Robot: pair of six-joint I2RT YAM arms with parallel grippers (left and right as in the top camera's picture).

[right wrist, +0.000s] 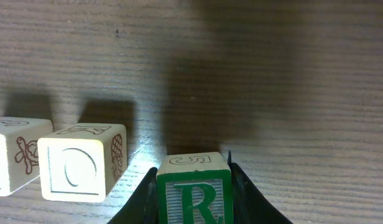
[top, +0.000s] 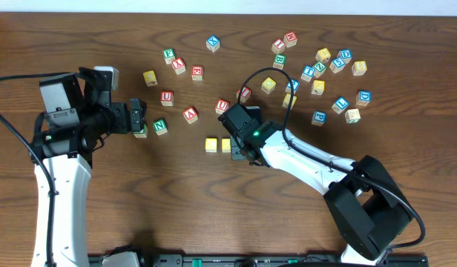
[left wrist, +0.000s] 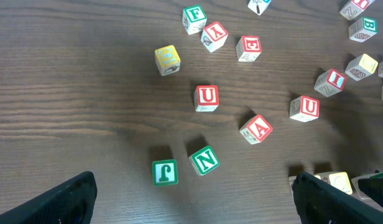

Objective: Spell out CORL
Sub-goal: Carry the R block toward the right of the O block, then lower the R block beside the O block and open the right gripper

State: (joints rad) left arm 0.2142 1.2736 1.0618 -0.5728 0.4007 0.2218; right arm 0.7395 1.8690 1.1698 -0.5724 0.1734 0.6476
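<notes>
Our right pincer [right wrist: 194,182] grips the green R cube [right wrist: 194,200] just beside the two yellow cubes [top: 211,144], arm stretched low; left pincer [left wrist: 191,205] gapes wide, empty.

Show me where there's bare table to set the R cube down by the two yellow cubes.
Free: bare wood just right of the yellow pair, where the R cube is held; also the wide strip below the pair, between left arm and right arm. Crowded: the cube cluster top right, and the red-lettered scatter above the pair.
</notes>
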